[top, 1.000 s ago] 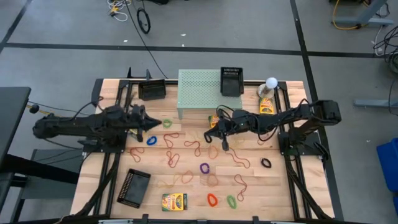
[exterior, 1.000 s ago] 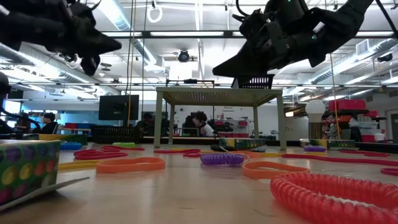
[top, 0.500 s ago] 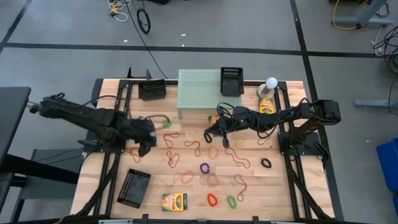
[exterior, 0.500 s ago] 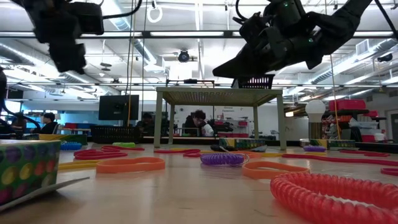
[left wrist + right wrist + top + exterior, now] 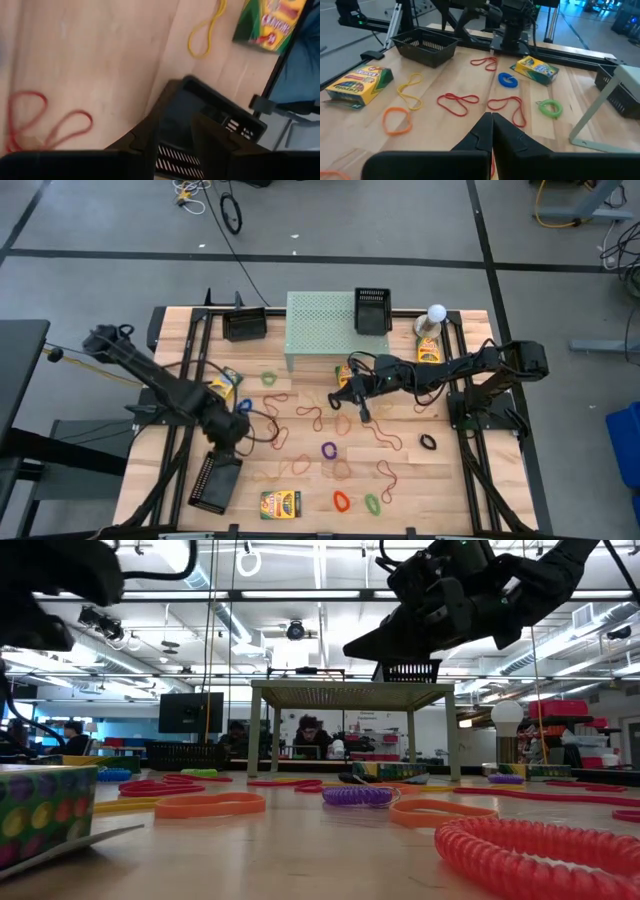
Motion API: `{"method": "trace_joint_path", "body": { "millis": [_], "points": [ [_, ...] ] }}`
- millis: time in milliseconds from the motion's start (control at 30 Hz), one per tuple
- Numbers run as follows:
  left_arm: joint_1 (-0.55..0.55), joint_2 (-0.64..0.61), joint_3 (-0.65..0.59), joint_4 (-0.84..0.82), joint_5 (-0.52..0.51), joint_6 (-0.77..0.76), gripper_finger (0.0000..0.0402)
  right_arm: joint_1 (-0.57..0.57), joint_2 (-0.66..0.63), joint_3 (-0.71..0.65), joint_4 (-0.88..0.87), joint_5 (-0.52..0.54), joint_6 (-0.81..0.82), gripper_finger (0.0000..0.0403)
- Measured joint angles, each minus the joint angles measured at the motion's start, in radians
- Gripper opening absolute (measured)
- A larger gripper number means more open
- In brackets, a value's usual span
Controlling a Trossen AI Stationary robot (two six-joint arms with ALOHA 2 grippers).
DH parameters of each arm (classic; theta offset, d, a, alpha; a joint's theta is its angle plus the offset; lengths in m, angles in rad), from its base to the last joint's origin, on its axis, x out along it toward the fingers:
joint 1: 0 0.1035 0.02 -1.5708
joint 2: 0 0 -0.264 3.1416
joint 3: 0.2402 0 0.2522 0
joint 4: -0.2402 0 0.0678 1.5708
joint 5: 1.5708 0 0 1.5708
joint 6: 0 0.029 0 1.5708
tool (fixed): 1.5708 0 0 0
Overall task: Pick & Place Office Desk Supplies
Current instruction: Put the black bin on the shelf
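Observation:
Rubber bands lie scattered on the wooden table: purple (image 5: pixel 328 450), orange (image 5: pixel 341 500), blue (image 5: pixel 243 406), several red loops (image 5: pixel 457 102). Crayon boxes lie flat at the near edge (image 5: pixel 281 503), at the left (image 5: pixel 225 385) and at the far right (image 5: pixel 428 352). My left gripper (image 5: pixel 230 443) points down, open, above the far end of a black basket (image 5: pixel 215 115); I see nothing between its fingers (image 5: pixel 145 145). My right gripper (image 5: pixel 340 392) hovers shut above the table's middle, pointing toward the left edge, high in the low view (image 5: pixel 352 648).
A pale green perforated stand (image 5: pixel 322 330) stands at the far edge with a black basket (image 5: pixel 372 310) on top. Another black basket (image 5: pixel 245 325) sits to its left. A white ball-topped object (image 5: pixel 436 313) stands far right. The near-left basket (image 5: pixel 215 480) lies by the table's left rail.
My left gripper has swung from beside the stand toward the table's near edge and tipped from nearly level to pointing down, ending over the near-left basket. A crayon box that the arm covered now shows at the left. My right gripper has kept its place.

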Motion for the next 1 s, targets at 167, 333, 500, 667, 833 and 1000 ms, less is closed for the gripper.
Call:
{"method": "trace_joint_path", "body": {
  "millis": [167,333,500,667,833,1000],
  "points": [
    [-0.045,0.017,0.0,0.012,0.0,-0.079,0.0121,0.0,0.0,0.0,0.007,0.0,-0.005,0.0007],
    [-0.067,0.017,0.0,0.011,0.014,-0.103,0.0121,0.0,0.0,0.0,0.007,0.0,-0.002,0.0007],
    [-0.069,0.032,0.001,0.005,-0.026,-0.083,0.0134,0.0,0.0,0.0,0.007,0.001,-0.001,0.0007],
    [-0.069,0.092,0.001,-0.012,-0.032,-0.07,0.019,0.0,0.0,0.0,0.008,0.001,-0.005,0.0007],
    [-0.069,0.152,0.001,-0.01,-0.047,0.003,0.023,0.0,0.0,0.0,0.007,0.001,-0.004,0.0007],
    [-0.069,0.218,0.001,-0.009,-0.041,0.052,0.0201,0.0,0.0,0.0,0.008,0.001,-0.005,0.0007]
  ]
}}
